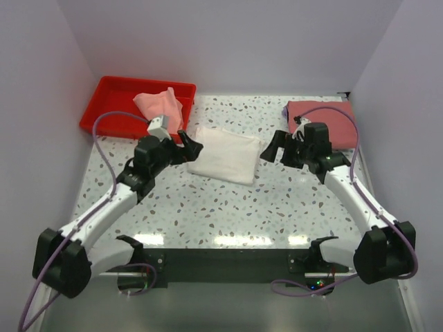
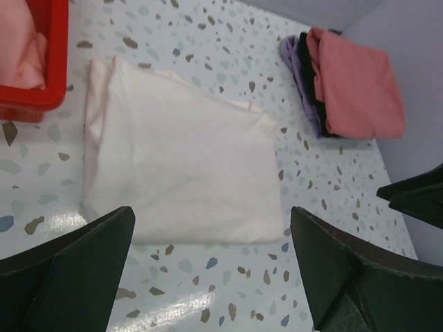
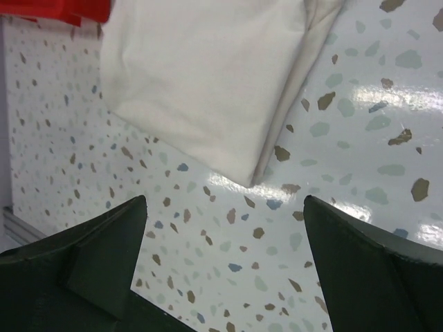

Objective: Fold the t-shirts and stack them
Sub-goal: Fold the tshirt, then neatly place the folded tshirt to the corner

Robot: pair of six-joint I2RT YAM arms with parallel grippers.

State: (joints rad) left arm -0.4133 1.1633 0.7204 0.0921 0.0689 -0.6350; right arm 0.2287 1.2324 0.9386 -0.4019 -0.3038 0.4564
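- Top view: a soft white t-shirt (image 1: 223,153), folded into a flat rectangle, lies on the speckled surface (image 1: 228,207). Back-left of it, a crumpled pink t-shirt (image 1: 159,104) sits in a glossy red tray (image 1: 104,86). Back-right lies a folded dusty-red t-shirt (image 1: 325,114). Both arms bend inward, with the left tool (image 1: 188,144) and right tool (image 1: 271,146) flanking the white t-shirt.
- Left wrist: the left tool is spread wide and holds nothing, above the white t-shirt's edge.
- Right wrist: the right tool is equally wide and holds nothing, beside the white t-shirt's corner.
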